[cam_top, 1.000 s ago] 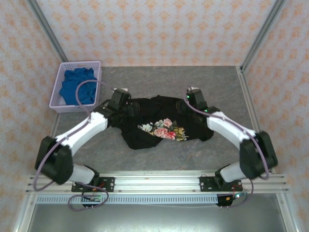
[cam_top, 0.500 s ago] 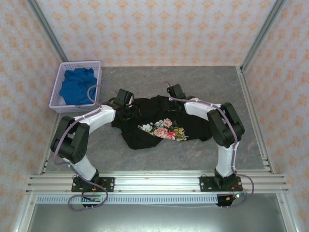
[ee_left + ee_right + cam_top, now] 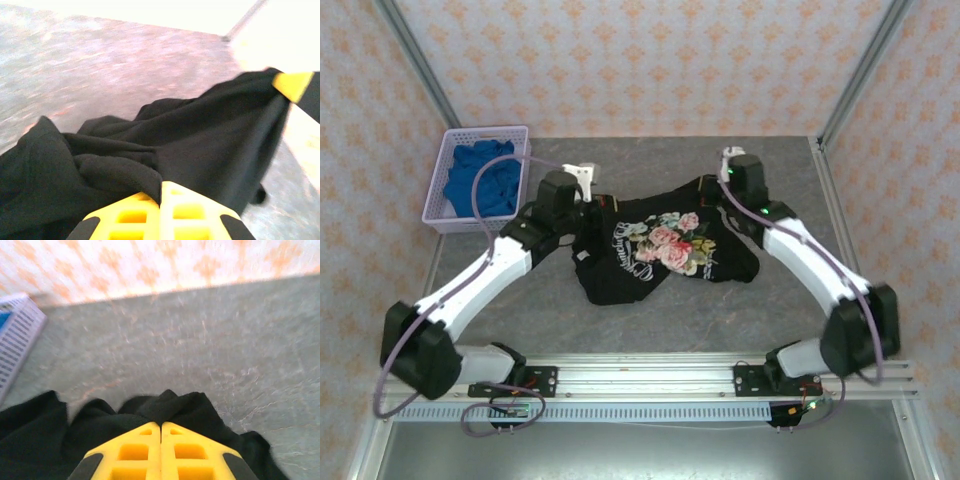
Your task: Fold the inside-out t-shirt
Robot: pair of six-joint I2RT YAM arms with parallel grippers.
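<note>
Inside-out t-shirt (image 3: 660,250) sags between the two tools. The left gripper (image 3: 160,189) and right gripper (image 3: 161,426) are each clenched on black fabric at their tips. Draw them apart evenly, taut and level, before laying it flat.

Black t-shirt (image 3: 620,282), rose print (image 3: 667,241) up, crumpled, upper corners raised, lower edge on table (image 3: 720,335).

Black t-shirt (image 3: 618,282), pink rose print (image 3: 666,242); blue cloth (image 3: 480,180); lilac basket (image 3: 435,195); grey table (image 3: 650,165).

- Black soft-fabric t-shirt (image 3: 200,145): pinched edge hidden between the yellow jaws.
- Pale lilac plastic lattice basket (image 3: 15,335), left of the jaws, cut off.
- Grey mottled tabletop (image 3: 210,340) beyond the jaws: blurred.
</note>
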